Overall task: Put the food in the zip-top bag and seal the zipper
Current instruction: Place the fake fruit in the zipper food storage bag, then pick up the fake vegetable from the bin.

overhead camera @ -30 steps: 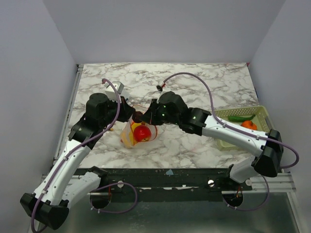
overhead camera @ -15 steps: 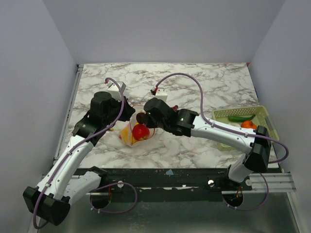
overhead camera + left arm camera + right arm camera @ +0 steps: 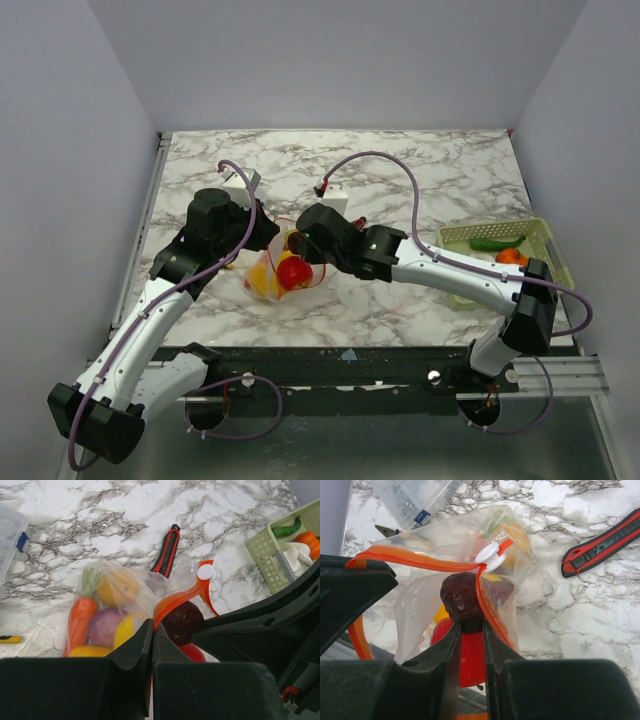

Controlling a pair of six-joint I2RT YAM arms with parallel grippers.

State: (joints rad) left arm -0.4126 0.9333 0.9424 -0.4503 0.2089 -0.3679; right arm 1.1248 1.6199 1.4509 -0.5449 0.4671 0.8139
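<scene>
Pinching the orange-red zipper (image 3: 180, 597), the left gripper (image 3: 152, 630) is holding the bag (image 3: 125, 585) mouth open, with its jaws fully closed on the strip. A dark red fruit (image 3: 462, 600) is entering that mouth at the tips of the right gripper (image 3: 468, 627). Its jaws are standing slightly apart, and whether they are gripping cannot be determined. The next move is probably to drop the fruit inside and then withdraw.

Even, diffuse overhead light is filling every view. The white marble-patterned desk (image 3: 450, 170) is reading bright; shadows beneath the arms are falling soft. The clear floppy plastic bag (image 3: 415, 605) is catching mild glare. Black fingers (image 3: 132, 652) are blurring in the close foreground.
</scene>
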